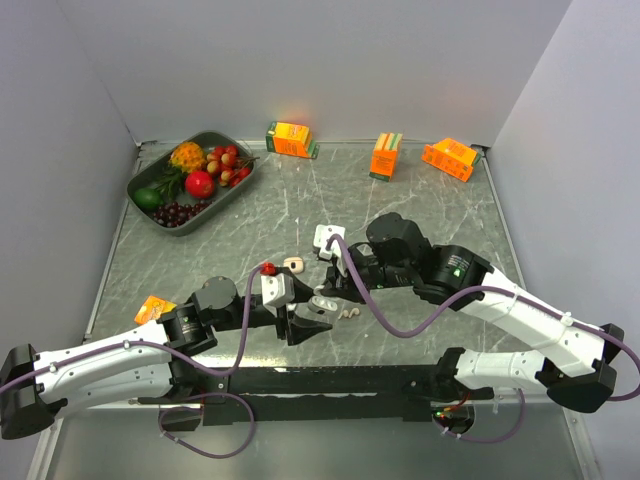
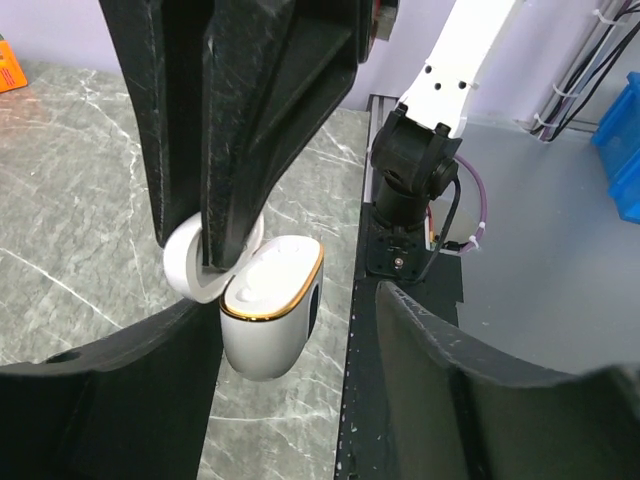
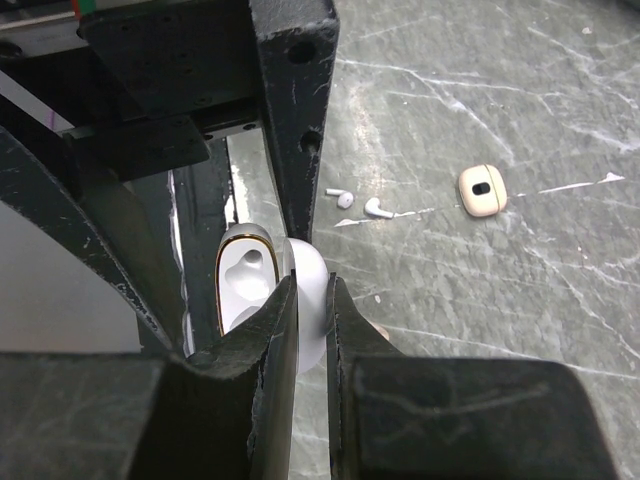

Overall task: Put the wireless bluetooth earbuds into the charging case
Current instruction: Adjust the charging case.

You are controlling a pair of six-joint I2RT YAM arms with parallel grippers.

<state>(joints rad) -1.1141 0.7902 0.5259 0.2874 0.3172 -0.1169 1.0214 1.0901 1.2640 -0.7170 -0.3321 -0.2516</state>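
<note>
The white charging case (image 2: 270, 318) has a gold rim, is open, and hangs above the table; its empty wells show in the right wrist view (image 3: 245, 285). My right gripper (image 3: 312, 292) is shut on the case's lid (image 3: 312, 300), seen in the top view (image 1: 323, 299). My left gripper (image 2: 300, 335) is open, its fingers on either side of the case body, seen in the top view (image 1: 305, 326). Two white stemmed earbuds (image 3: 358, 202) lie on the table beyond the case. A stubby beige piece (image 3: 482, 190) lies further back and to the left, also in the top view (image 1: 293, 264).
Small pale pieces (image 1: 348, 313) lie just right of the grippers. A fruit tray (image 1: 150, 215) stands at the back left. Orange juice cartons (image 1: 290, 138) (image 1: 385, 155) (image 1: 449, 158) line the back, another (image 1: 153, 308) lies by my left arm. A white block (image 1: 328, 237) and a red knob (image 1: 268, 268) sit at my left wrist.
</note>
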